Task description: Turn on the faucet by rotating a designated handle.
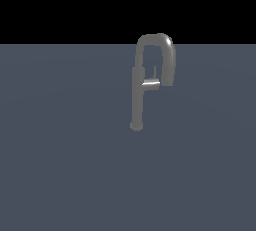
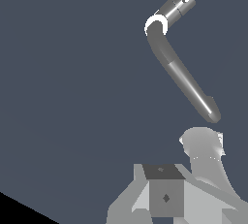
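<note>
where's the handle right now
In the exterior view the handle sits right of centre, sticking out from the faucet tube toward the view's right, under the arched spout.

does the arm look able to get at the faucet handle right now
Probably yes. The handle sticks out from the faucet under the arched spout, with nothing else near it on the grey surface. In the wrist view the faucet lies ahead, unobstructed; the pincer's state is unclear.

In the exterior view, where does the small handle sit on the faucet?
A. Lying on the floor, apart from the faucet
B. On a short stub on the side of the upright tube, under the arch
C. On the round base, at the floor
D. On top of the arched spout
B: the handle branches from the upright tube of the faucet, toward the exterior view's right, under the arched spout and well above the round base.
</note>
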You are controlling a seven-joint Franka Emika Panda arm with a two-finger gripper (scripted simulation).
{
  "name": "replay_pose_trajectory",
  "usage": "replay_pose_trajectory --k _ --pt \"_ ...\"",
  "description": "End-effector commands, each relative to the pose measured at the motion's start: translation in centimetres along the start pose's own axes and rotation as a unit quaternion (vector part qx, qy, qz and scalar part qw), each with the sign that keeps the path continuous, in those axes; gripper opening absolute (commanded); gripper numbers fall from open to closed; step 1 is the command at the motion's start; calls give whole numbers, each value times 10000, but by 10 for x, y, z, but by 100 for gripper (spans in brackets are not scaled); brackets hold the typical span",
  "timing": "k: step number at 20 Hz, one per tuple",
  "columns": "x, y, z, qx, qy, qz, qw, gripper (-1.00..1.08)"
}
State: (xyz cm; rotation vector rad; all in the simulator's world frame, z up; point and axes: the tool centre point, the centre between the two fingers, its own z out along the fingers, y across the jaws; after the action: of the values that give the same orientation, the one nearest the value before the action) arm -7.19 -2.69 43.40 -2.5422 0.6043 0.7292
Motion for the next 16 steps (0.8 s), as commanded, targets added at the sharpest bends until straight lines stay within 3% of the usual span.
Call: replay_pose_trajectory --k 1,9,16 --pt "15 0 0 170 -220 170 9995 -100" --pt "64 3 6 733 -947 735 9901 -100" --pt "110 11 19 1273 -1642 1276 9698 -100"
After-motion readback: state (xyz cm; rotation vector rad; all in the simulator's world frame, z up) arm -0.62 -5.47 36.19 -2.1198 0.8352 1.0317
